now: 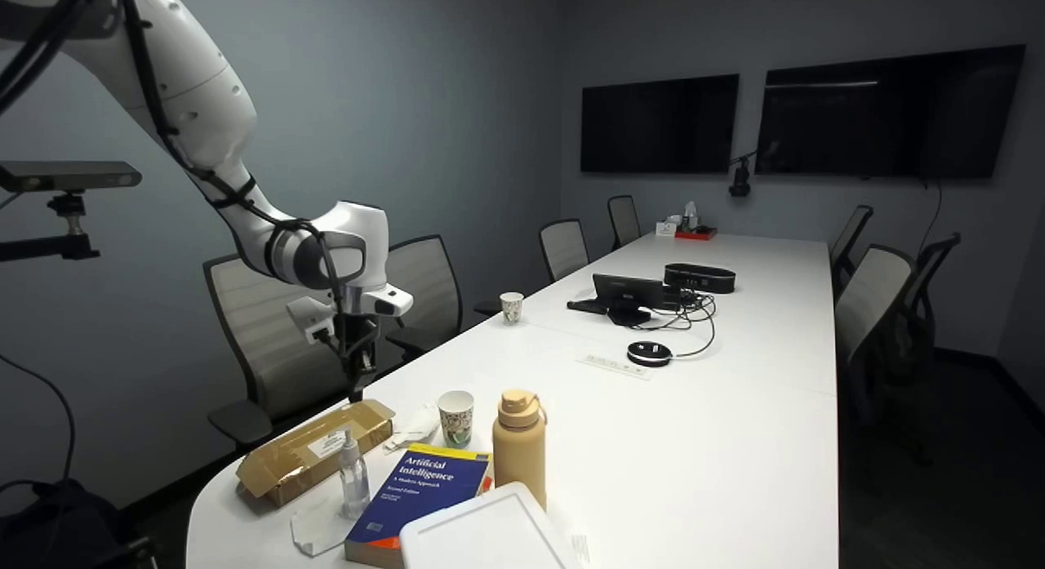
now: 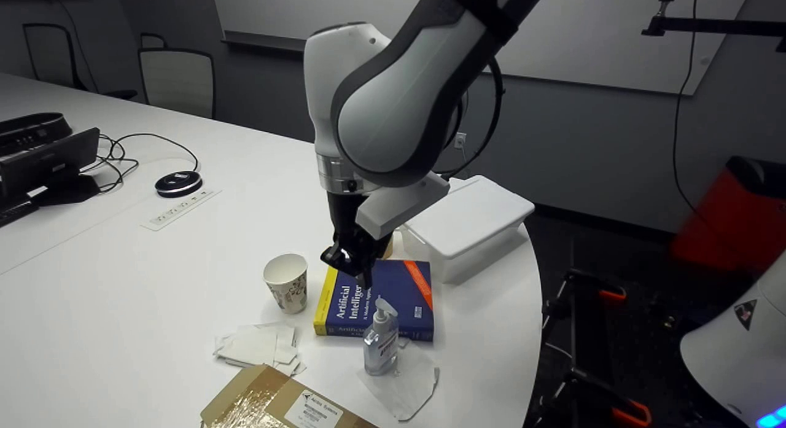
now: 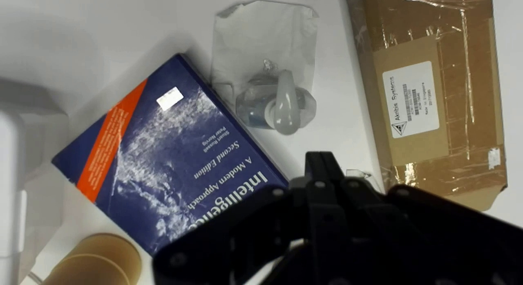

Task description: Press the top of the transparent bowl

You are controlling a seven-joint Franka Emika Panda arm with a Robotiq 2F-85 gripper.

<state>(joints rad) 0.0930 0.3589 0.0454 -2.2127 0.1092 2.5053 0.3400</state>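
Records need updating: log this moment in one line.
gripper: shut, empty | touching pump bottle: no | bottle: upright, beside blue book

"What can be read on the thick blue book (image 1: 420, 500) with an orange-red band (image 3: 110, 144)?"

"You can make out 'Artificial Intelligence', 'A Modern Approach', 'Second Edition' and, in your wrist view, 'Stuart Russell, Peter Norvig'."

"And on the long brown taped cardboard box (image 3: 457, 101)?"

"Its white rectangular label (image 3: 412, 99) tells you 'Akribis Systems' and 'Made in Singapore'. The print on your clear plastic pump bottle (image 2: 380, 351) is too small to read."
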